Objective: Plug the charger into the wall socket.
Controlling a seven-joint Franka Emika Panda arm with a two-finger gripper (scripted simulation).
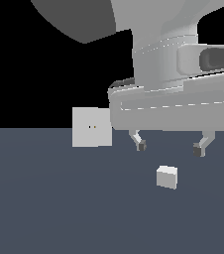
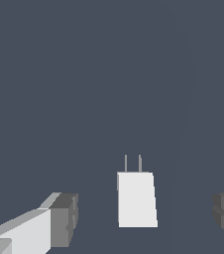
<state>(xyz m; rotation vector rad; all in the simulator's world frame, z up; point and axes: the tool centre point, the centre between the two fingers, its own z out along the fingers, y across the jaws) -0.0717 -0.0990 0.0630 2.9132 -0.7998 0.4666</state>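
The charger [image 1: 167, 177] is a small off-white block lying on the dark blue-grey floor. In the wrist view it [image 2: 136, 199] shows two thin prongs at one end. My gripper [image 1: 170, 148] hangs open and empty above the charger, its fingers spread wide, one fingertip [image 1: 141, 146] on each side. In the wrist view the charger lies between the two dark pads [image 2: 64, 219], apart from both. The wall socket [image 1: 91, 127] is a flat pale square plate standing upright at the exterior view's left of the gripper, with two tiny dots at its centre.
The arm's large pale body [image 1: 173, 64] fills the upper part of the exterior view's right. The flat dark floor [image 1: 59, 208] stretches around the charger. The background behind the socket is black.
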